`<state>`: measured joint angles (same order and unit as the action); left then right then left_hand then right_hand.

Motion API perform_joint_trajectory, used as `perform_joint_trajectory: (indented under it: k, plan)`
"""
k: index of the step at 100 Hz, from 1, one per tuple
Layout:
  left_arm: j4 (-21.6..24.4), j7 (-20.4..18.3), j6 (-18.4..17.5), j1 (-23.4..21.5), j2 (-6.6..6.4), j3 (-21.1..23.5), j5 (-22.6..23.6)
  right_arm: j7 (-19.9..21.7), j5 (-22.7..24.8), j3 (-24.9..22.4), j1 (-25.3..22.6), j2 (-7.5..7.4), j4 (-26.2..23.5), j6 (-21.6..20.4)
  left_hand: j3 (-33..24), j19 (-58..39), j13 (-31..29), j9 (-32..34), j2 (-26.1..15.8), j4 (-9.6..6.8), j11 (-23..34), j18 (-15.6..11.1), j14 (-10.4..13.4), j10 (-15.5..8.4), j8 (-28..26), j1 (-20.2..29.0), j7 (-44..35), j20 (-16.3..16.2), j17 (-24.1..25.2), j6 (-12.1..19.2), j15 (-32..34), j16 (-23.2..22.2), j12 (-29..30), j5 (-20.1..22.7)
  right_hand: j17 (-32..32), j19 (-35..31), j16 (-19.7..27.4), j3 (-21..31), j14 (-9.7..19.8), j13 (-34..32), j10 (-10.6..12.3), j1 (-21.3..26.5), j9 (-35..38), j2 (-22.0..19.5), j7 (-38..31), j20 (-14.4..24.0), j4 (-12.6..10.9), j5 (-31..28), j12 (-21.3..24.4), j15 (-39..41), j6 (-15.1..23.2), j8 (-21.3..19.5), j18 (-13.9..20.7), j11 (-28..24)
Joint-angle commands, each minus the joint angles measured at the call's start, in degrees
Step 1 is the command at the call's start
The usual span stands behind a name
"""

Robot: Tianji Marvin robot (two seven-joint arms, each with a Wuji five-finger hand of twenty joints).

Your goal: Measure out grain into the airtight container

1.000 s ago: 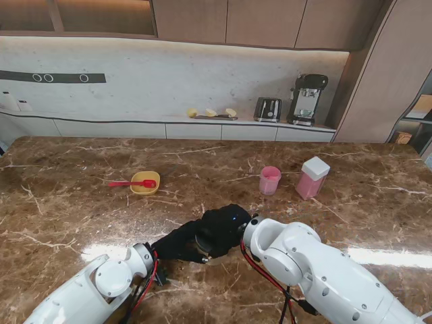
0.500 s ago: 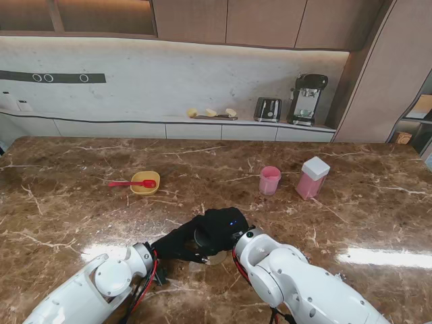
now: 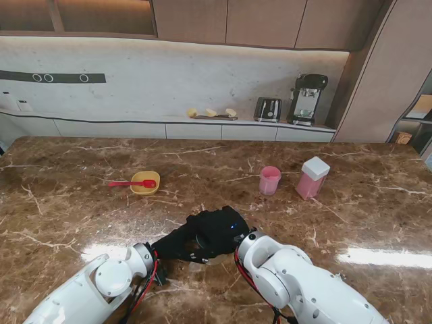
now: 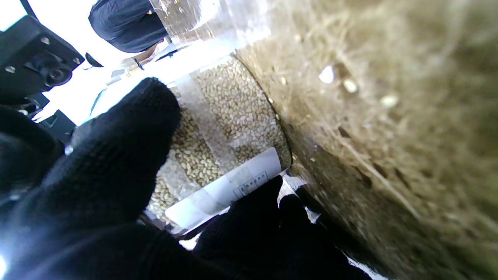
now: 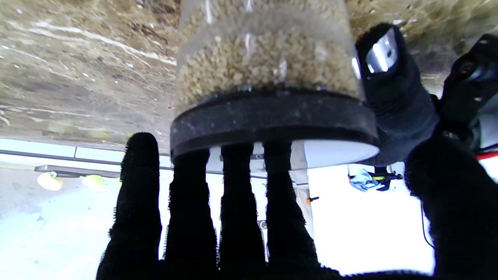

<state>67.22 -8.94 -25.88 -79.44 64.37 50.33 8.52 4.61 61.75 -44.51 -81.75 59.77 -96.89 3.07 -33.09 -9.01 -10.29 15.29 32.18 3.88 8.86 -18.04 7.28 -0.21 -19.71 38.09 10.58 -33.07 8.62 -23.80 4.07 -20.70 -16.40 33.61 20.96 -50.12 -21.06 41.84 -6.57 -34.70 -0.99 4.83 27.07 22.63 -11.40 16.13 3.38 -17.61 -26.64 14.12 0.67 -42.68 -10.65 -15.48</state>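
Observation:
A clear jar of grain (image 4: 229, 116) with a black lid (image 5: 272, 116) stands on the marble table (image 3: 67, 202), near me in the middle. My left hand (image 3: 179, 243) is shut around the jar's body, the gloved thumb (image 4: 128, 128) pressing its side. My right hand (image 3: 226, 226) lies over the lid, its fingers (image 5: 237, 217) straight and spread across the top, thumb held apart. In the stand view both black gloves hide nearly all of the jar (image 3: 202, 237). Farther right stand a pink cup (image 3: 269, 180) and a pink container with a white lid (image 3: 312, 177).
A yellow bowl (image 3: 145, 183) with a red spoon (image 3: 127, 183) across it sits farther from me on the left. On the back counter are a toaster (image 3: 267, 109) and a coffee machine (image 3: 307, 98).
My right arm has shifted a little to the left and nearer to me, keeping the right hand over the jar's lid. The left hand keeps its hold on the jar.

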Motion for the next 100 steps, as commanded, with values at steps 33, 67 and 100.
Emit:
perform_joint_trajectory:
  k: [33,67,100]
  plan:
    - [-2.4,0.7,0.4,-1.4,-0.14,-0.6,2.7,-3.2,-0.2,-3.4,-2.0,0.45,-0.6,-1.9,-0.2,-9.7,-1.1,-1.0,4.2,-0.64,0.0,29.9,-11.9,-1.7,9.2,0.2,-16.0,-3.5,-5.0,37.0,1.7,-1.1,-0.1,-18.2,-6.2,6.7,3.8,-1.4,-0.6,5.2,-0.4,-2.2,-3.0,-0.3,1.9,-2.7,-1.8,2.9,3.2,-3.8,-1.6,0.5,-0.2,4.1]
    - [-0.2,3.2,0.6,-3.2,-0.28,3.2,5.9,-5.6,1.3,-8.9,-5.6,0.68,-2.8,-2.1,0.7,-9.9,-0.8,-3.5,5.6,0.22,-0.8,29.2,-10.9,-2.4,12.6,-1.2,-11.2,-3.5,-4.7,35.2,1.6,-1.1,0.4,-23.9,-5.2,6.5,4.2,-1.2,-0.2,5.1,-0.5,-2.0,-2.9,-0.2,1.7,-2.2,-1.9,2.3,3.8,-3.8,-1.8,0.4,1.8,4.4]
    - [4.7,3.5,0.2,-5.8,-1.28,10.1,10.3,-7.9,1.3,-15.4,-9.1,0.92,-3.1,-2.6,3.4,-9.9,-1.2,-4.1,5.7,1.22,-1.3,28.1,-9.2,-3.7,12.5,-3.7,-11.3,-3.3,-4.9,34.4,1.2,-0.6,0.7,-22.6,-5.0,8.2,5.7,-1.1,1.9,4.1,0.4,-1.4,0.6,0.2,1.4,-2.0,-2.0,-3.3,6.9,-5.0,-0.4,2.8,3.4,6.7]
